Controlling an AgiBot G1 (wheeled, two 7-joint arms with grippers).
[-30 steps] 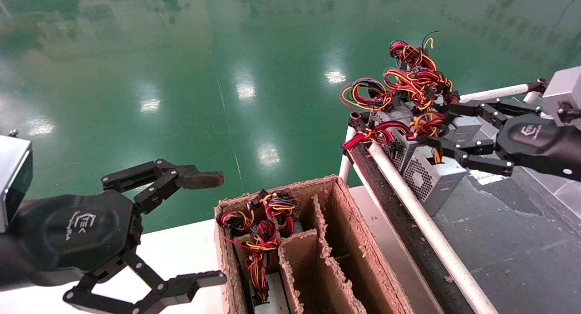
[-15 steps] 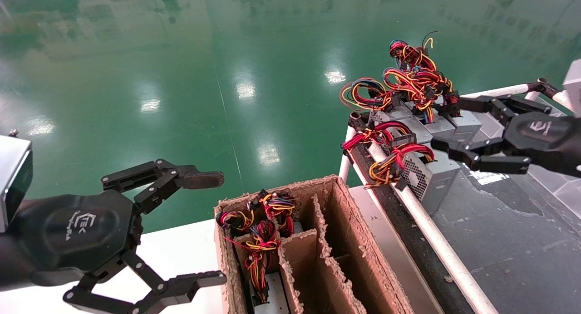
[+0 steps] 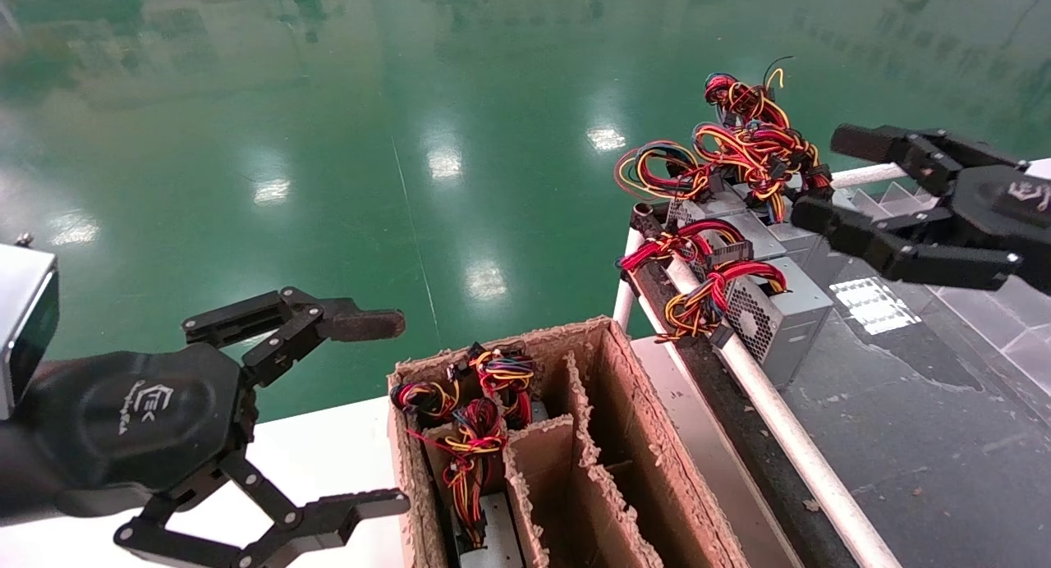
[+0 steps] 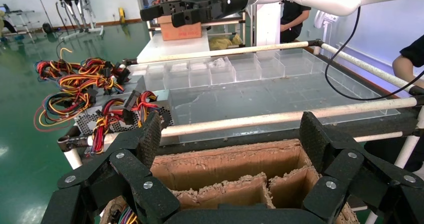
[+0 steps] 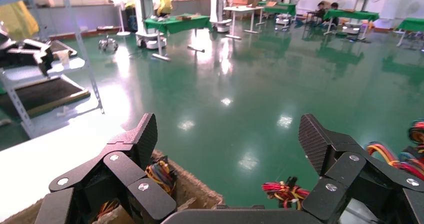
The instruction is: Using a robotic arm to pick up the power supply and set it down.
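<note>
Several silver-grey power supplies sit at the far-left corner of the cart. The front power supply (image 3: 782,326) shows its perforated vent face, and its red, yellow and black wires (image 3: 713,295) hang over the white rail. My right gripper (image 3: 829,178) hovers open and empty above and to the right of that group, touching nothing. In the right wrist view, the right gripper (image 5: 227,139) has mostly green floor and some power-supply wires between its fingers. My left gripper (image 3: 386,412) stays parked and open at the lower left, empty, beside the cardboard box. The power supplies (image 4: 107,115) also show in the left wrist view.
A torn cardboard box (image 3: 624,437) with dividers stands in front of me. Wired units fill its left compartments (image 3: 472,437). The cart's white rail (image 3: 768,408) runs between the box and the dark cart bed (image 3: 920,437). Clear bins (image 4: 220,71) line the cart's far side.
My right gripper has pulled back from around the power supplies and risen up to the right, holding nothing. One wire bundle now hangs over the rail. The left arm has not moved.
</note>
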